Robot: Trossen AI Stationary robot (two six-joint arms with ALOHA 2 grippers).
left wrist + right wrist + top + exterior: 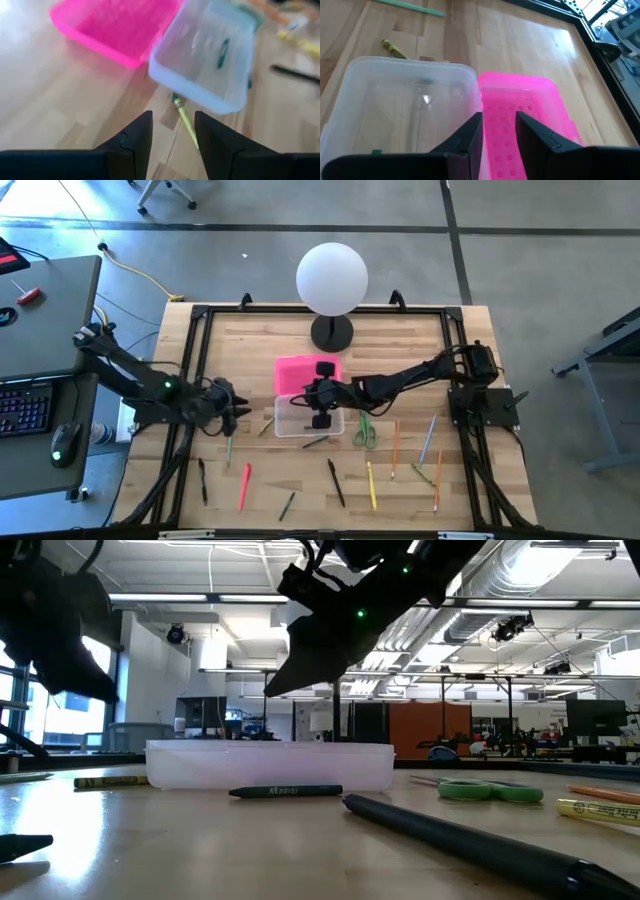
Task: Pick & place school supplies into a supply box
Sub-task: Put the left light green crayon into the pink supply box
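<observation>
The clear supply box (308,420) stands mid-table, with its pink lid (300,370) lying on the table just beyond it. A green pen (222,52) shows through the box's wall. I cannot tell whether it lies inside. My right gripper (497,131) hangs open above the line where box and lid meet, with nothing between its fingers. My left gripper (172,135) is open to the left of the box, above the table. A yellow-green pencil (184,117) lies ahead of it on the wood. More pens (335,480) lie along the near side.
Green-handled scissors (365,430) lie right of the box and a dark pen (285,791) lies in front of it. A white globe lamp (332,278) on a black base stands at the far middle. Black frame rails (190,380) border the table.
</observation>
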